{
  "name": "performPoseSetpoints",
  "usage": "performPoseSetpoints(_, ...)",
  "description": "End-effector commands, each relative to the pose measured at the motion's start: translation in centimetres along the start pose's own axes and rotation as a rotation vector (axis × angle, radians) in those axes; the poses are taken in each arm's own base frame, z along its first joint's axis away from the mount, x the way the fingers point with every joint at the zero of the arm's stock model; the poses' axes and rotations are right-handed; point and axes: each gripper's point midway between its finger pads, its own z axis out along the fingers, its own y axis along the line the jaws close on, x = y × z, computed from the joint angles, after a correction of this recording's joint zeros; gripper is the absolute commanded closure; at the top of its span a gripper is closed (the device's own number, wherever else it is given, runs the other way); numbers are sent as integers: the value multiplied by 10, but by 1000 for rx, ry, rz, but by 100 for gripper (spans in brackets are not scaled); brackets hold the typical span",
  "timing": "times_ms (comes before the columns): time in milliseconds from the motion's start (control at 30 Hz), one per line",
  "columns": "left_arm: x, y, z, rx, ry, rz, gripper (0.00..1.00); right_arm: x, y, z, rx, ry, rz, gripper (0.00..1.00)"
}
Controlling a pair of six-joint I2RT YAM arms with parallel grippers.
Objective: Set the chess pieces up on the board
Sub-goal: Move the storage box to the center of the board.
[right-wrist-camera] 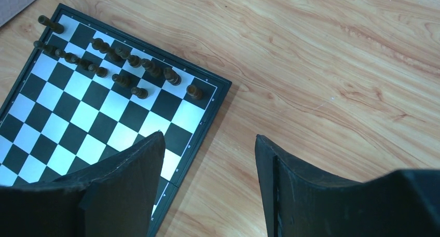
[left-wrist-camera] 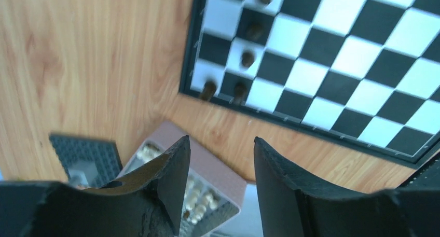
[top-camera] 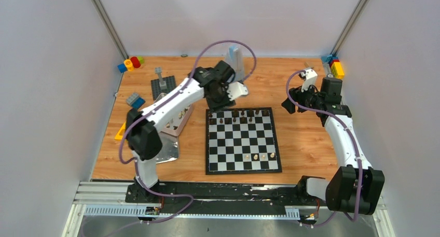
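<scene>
Left claw [left-wrist-camera: 221,143] blocks much of the tin [left-wrist-camera: 220,175].

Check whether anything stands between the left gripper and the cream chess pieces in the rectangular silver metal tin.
Nothing visible does: the open left gripper hangs to the right of the uncovered tin, and the cream pieces lie exposed inside.
</scene>
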Motion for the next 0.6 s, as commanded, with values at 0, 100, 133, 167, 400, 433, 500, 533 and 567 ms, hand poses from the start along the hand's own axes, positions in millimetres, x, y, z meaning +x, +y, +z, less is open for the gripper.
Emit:
performPoseSetpoints(0, 30, 43, -44, -144, -140, -176, 42, -19, 6, -3, -45, -53, -40, 35)
performPoseSetpoints(100, 72, 52, -62, -189, -172, -275, 33, -18, 10, -1, -77, -54, -41, 35)
performPoseSetpoints(133, 87, 65, -67, -223, -185, -330, 31, -18, 11, 0, -86, -55, -40, 35)
performPoseSetpoints(167, 100, 62, -68, -222, -192, -357, 28, -18, 13, 1, -98, -54, -37, 35)
performPoseSetpoints(400, 213, 113, -64, -357, -134, -682, 21, -8, 12, 12, -131, -22, -23, 35)
performPoseSetpoints(433, 231, 122, -66, -380, -124, -740, 21, -6, 12, 13, -131, -17, -23, 35)
performPoseSetpoints(500, 259, 134, -61, -393, -104, -823, 22, -3, 12, 14, -133, -11, -22, 35)
performPoseSetpoints(533, 269, 138, -53, -388, -84, -849, 23, -4, 12, 14, -135, -12, -23, 35)
performPoseSetpoints(567, 280, 144, -50, -395, -73, -878, 24, -3, 13, 15, -141, -10, -21, 35)
